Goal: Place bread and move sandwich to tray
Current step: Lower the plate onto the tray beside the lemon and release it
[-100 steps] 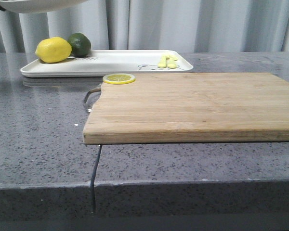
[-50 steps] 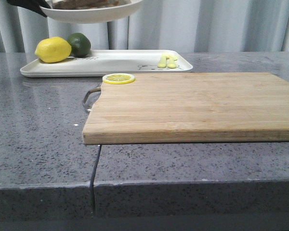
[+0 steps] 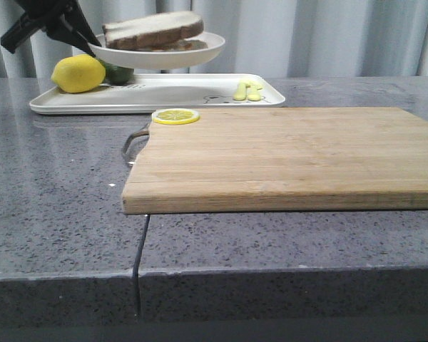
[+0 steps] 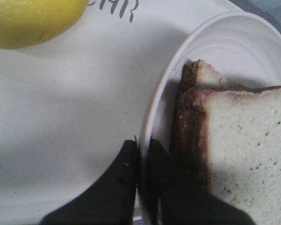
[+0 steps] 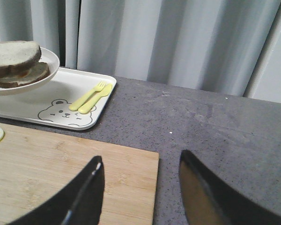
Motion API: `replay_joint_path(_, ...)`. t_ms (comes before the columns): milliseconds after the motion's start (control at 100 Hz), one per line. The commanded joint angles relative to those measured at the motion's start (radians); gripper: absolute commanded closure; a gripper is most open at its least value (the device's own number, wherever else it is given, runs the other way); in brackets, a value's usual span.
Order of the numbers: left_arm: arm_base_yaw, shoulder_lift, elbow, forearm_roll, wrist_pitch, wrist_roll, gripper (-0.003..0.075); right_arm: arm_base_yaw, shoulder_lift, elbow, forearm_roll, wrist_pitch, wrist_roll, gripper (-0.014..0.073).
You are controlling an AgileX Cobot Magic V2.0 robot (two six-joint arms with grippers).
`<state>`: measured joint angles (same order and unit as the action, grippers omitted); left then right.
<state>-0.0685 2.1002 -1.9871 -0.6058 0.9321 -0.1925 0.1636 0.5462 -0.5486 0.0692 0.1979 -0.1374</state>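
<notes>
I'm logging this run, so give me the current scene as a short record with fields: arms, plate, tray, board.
left gripper: fingers shut on the rim of the plate, holding it in the air above the tray
plate contents: sandwich, bread on top
right gripper: open, holding nothing, over the cutting board
tray contents: lemon, avocado mostly hidden by the plate, yellow cutlery
cutting board: lemon slice at its far left corner
</notes>
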Motion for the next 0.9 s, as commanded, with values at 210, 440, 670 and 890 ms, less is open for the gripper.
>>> replay_joint_path(210, -0.008, 0.013, -0.078, -0.061, -0.064, -0.016, 0.0739, -0.005, -0.002, -0.027, 0.001, -0.075, 0.0, 0.0211)
replay_joint_path(440, -0.019, 0.05, -0.088, -0.06, -0.1, -0.016, 0.0739, -0.005, -0.002, -0.027, 0.001, -0.075, 0.0, 0.0211)
replay_joint_path(670, -0.023, 0.052, -0.089, -0.043, -0.119, -0.016, 0.0739, -0.005, -0.002, -0.027, 0.001, -0.078, 0.0, 0.0211)
replay_joint_path(890, -0.023, 0.052, -0.089, -0.023, -0.117, -0.018, 0.074, -0.005, -0.002, -0.027, 0.001, -0.078, 0.0, 0.0211)
